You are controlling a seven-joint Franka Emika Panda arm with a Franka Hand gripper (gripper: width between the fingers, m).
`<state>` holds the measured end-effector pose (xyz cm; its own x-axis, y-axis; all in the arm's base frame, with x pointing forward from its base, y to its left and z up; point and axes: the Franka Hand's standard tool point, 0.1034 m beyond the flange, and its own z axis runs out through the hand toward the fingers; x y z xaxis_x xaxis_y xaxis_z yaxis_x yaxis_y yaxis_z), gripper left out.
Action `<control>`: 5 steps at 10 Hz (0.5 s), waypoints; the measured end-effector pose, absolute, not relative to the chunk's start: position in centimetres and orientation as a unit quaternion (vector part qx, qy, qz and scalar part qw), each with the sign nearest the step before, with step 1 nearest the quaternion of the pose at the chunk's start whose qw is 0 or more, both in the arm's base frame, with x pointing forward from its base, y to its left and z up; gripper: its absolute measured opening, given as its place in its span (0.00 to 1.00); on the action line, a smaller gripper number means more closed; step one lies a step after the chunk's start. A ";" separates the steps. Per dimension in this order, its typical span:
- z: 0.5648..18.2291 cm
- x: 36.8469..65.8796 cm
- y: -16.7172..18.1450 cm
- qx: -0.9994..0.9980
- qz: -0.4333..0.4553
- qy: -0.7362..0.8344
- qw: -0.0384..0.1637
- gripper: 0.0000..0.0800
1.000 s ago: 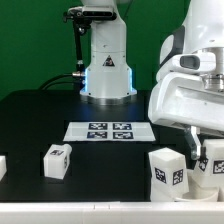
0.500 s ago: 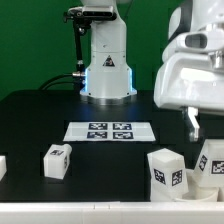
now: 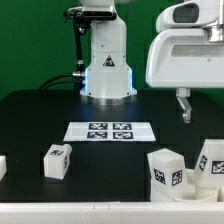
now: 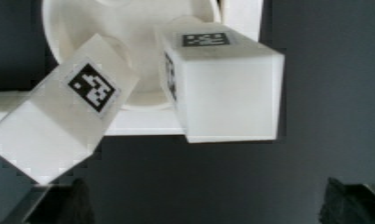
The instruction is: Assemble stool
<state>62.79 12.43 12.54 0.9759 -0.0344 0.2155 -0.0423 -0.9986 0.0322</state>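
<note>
The stool's white tagged parts lie on the black table. In the exterior view one leg (image 3: 57, 160) stands at the front left. Another leg (image 3: 167, 168) and a tilted leg (image 3: 212, 160) stand at the front right by the round seat (image 3: 206, 186), which the frame edge cuts off. My gripper (image 3: 184, 116) hangs well above these right-hand parts. It is open and empty. In the wrist view the gripper (image 4: 205, 205) shows dark fingertips (image 4: 59, 200) wide apart, with the seat (image 4: 131, 35), one leg (image 4: 228, 85) and the tilted leg (image 4: 59, 105) far below.
The marker board (image 3: 110, 130) lies flat mid-table. The white robot base (image 3: 106, 62) stands behind it with a black cable to its left. Another white part (image 3: 2, 166) sits at the exterior view's left edge. The table's front edge runs close to the parts.
The gripper has risen from low among the right-hand legs to well above them, opening wider, and is empty. The parts have not moved.
</note>
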 end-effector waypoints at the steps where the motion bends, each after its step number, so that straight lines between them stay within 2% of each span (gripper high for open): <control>1: 12.4 62.8 12.4 0.994 0.109 -0.018 0.020 0.81; 3: 12.4 62.8 12.2 0.994 0.108 -0.013 0.022 0.81; 5: 12.1 62.6 12.0 0.995 0.088 -0.042 0.001 0.81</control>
<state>62.59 12.01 12.11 0.9810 -0.0824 0.1756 -0.0829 -0.9965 -0.0046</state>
